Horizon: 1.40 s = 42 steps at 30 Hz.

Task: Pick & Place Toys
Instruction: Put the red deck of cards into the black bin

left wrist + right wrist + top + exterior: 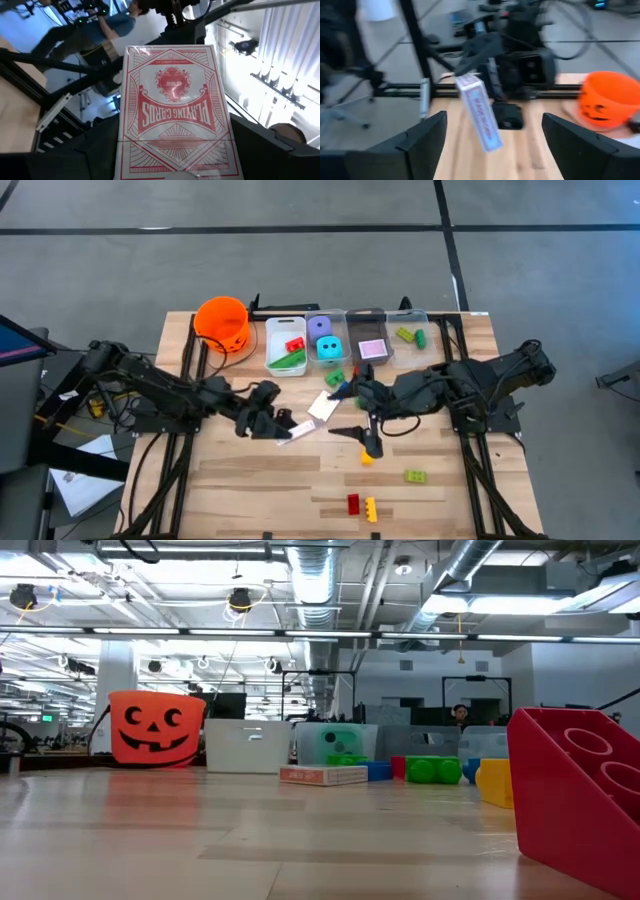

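Observation:
My left gripper (280, 423) is shut on a red-and-white card pack (172, 107) and holds it above the table's middle; the right wrist view shows that pack (480, 112) in the air. My right gripper (492, 150) stands open and holds nothing, raised right of the pack and facing it (360, 408). A second card pack (322, 775) lies flat on the table. Loose bricks lie near the front: green-yellow (415, 476), red (353, 503), yellow (372, 508). My left gripper pinches the card pack by its two long edges (125, 150), one finger on each side, near the end closest to the wrist. The pack is lifted clear of the table. It points outward and slightly up, its free end (490, 142) no lower than the held end.
An orange pumpkin bucket (222, 322) stands at the far left. Right of it is a row of clear bins (287, 345) holding bricks, a purple die (320, 326) and a teal die (329, 348). A big red brick (580, 790) lies near the front edge.

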{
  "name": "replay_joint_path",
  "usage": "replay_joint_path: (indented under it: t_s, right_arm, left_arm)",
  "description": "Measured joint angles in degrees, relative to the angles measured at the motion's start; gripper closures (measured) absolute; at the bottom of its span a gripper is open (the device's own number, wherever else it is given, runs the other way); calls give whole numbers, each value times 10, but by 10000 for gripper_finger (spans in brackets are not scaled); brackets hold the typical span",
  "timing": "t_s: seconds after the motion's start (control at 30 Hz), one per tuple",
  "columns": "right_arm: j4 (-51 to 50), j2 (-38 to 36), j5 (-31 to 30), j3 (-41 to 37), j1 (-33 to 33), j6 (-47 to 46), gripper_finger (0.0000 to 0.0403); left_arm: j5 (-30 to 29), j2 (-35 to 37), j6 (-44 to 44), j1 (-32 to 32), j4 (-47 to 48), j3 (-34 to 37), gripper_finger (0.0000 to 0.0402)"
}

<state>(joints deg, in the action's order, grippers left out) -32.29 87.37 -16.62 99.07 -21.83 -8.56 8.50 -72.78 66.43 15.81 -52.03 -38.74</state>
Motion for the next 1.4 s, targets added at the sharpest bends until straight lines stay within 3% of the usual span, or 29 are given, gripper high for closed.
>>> replay_joint_path:
  t_s: [0.13,0.4,1.17,1.4]
  right_arm:
    - [2,0,58,0,2,-3,85]
    - [0,0,113,0,0,-29,85]
    - [19,1,117,0,18,-34,86]
    - [19,1,117,0,38,-34,113]
  left_arm:
    - [20,-34,0,-1,0,-32,99]
    - [21,-57,0,-3,1,-55,98]
    - [-10,-56,-11,-5,1,-93,98]
    - [-12,-56,-11,-5,2,-93,98]
